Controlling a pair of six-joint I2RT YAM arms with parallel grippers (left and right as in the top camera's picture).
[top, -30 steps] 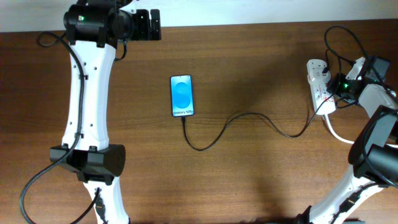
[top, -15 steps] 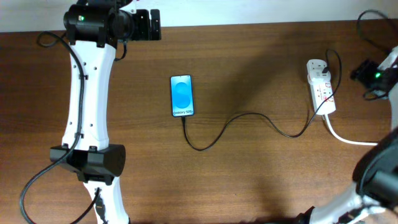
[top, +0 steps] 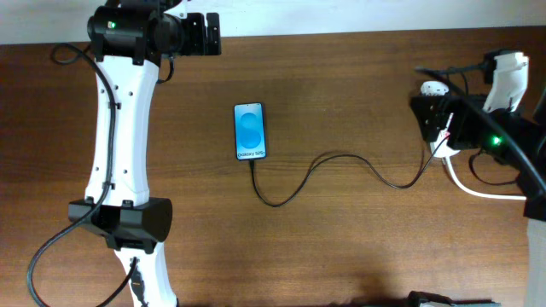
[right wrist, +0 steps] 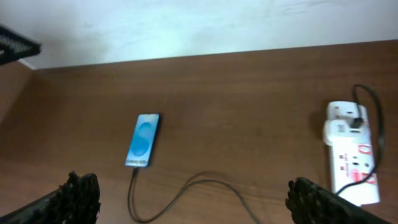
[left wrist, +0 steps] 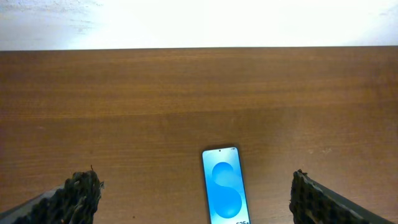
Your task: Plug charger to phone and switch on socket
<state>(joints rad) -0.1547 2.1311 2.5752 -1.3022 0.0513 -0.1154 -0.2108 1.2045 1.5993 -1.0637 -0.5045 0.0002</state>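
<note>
The phone [top: 249, 130] lies face up mid-table, its blue screen lit. The charger [top: 341, 157], a thin black cable, meets the phone's lower edge, loops over the wood and runs right to the socket [top: 434, 87]. My right gripper [top: 429, 118] hangs open over the socket and hides most of it from above. In the right wrist view the phone [right wrist: 143, 140], the charger [right wrist: 186, 185] and the socket [right wrist: 351, 152] with its red marks all show beyond the wide-apart, empty right gripper [right wrist: 199, 205]. My left gripper [left wrist: 196, 199] is open and empty, with the phone [left wrist: 225, 186] below it.
A thick white cord [top: 478, 189] leaves the socket toward the right edge. A black cable [right wrist: 368, 109] arcs over the socket's far end. The left arm [top: 119, 128] stretches along the table's left side. The pale wall [left wrist: 199, 22] borders the far table edge.
The right gripper pulled away from the socket to the right edge, then came back over it, its jaws opening wide. The left arm, phone and charger have not moved.
</note>
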